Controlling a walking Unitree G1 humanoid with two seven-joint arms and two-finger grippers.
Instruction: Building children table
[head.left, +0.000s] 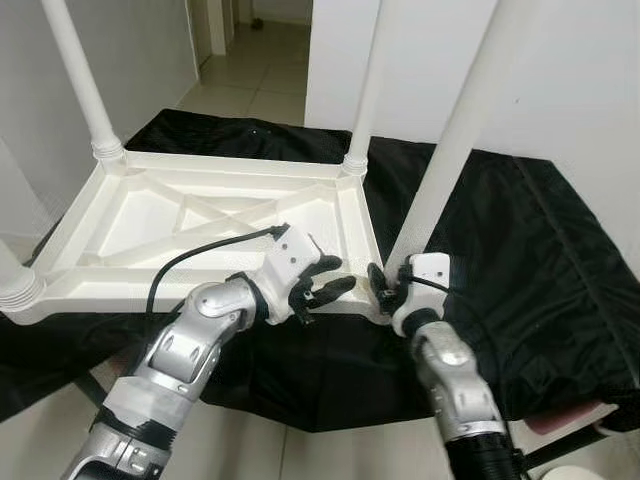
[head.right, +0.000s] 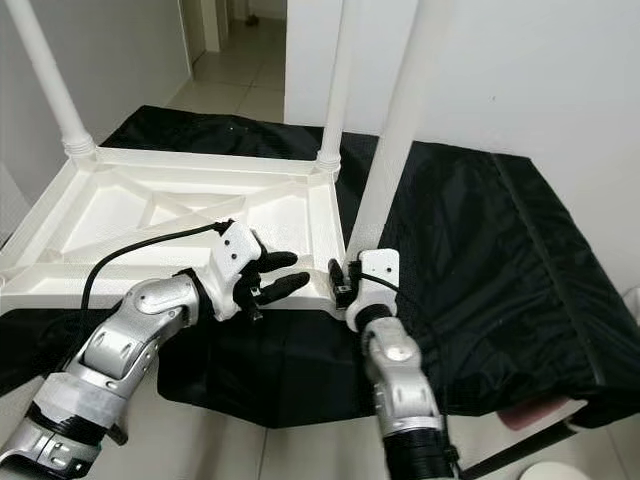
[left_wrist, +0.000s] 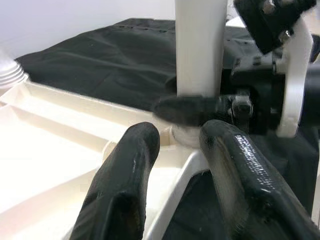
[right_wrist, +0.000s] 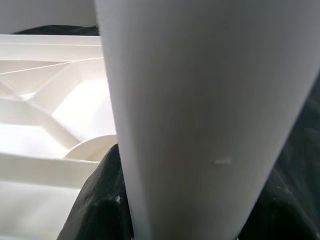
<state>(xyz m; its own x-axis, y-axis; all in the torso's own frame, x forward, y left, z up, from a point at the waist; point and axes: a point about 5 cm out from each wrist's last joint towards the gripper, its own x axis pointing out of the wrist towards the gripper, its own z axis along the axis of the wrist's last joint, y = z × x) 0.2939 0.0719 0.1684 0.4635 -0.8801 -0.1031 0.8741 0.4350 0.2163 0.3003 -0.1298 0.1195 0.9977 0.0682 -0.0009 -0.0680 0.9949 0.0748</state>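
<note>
The white plastic children's table lies upside down on a black cloth. A white leg stands in each far corner, one at the far left and one at the far right. The near-right leg is held at its corner, tilted to the right. My right gripper is shut around that leg's base, and the leg is pressed between its fingers. My left gripper is open just left of that corner, over the table's near rim. Its fingers point at the leg.
The black cloth covers a low platform and hangs over its front edge. A ribbed leg socket sits at the near-left corner. A white wall is behind on the right. A tiled hallway opens at the back.
</note>
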